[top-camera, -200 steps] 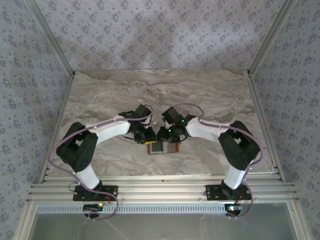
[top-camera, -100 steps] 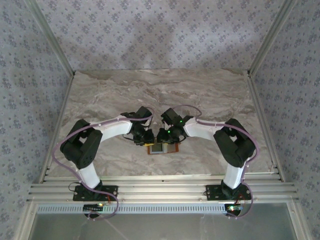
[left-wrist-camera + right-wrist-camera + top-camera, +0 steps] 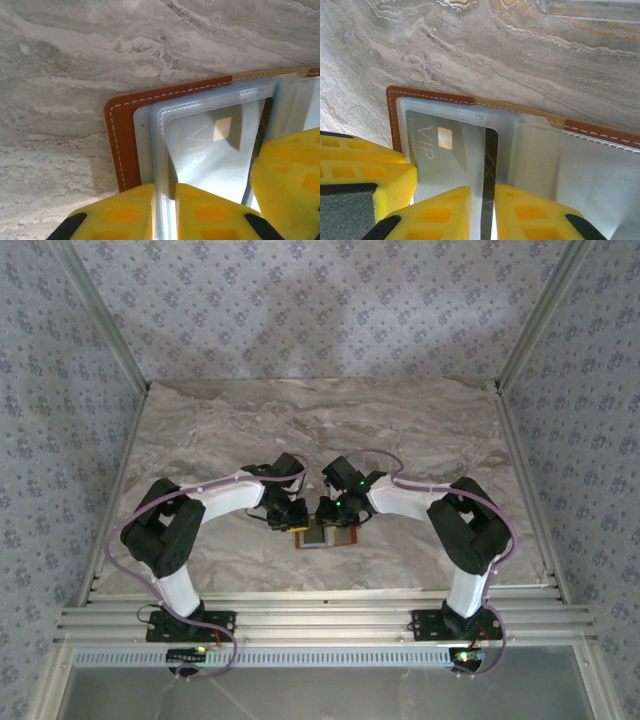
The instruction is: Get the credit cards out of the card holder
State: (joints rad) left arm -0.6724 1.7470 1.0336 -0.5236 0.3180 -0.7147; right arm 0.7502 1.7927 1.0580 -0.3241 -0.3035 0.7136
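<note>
Left wrist view: the card holder (image 3: 120, 140) lies open and flat on the marble surface (image 3: 75, 60). A silvery card (image 3: 210, 150) marked VIP sits inside a clear sleeve (image 3: 147, 150). The left gripper (image 3: 164, 197) has its jaws drawn almost together, and the sleeve's stitched edge runs into the slit between them. I cannot tell whether that edge is pinched or only lies beneath.

In the right wrist view, the right gripper (image 3: 482, 197) is likewise nearly closed over a dark strip (image 3: 490, 160) along the card's side. This may be the second card, but I cannot tell what the gripper grips, if anything.

The step looks like pinning the holder while working a card free. To do it well, one gripper should hold leather or sleeve only, well away from the card. The other should catch the card's bare edge and slide it out along the sleeve's opening, flat rather than lifting. Pinching sleeve and card together would likely drag the whole holder along.

From the top external view, the left arm (image 3: 215, 502) and right arm (image 3: 415, 500) both have their elbows out. Their forearms angle inward and their wrists tip down, so the grippers meet just beside each other over the holder at the near middle of the surface.
</note>
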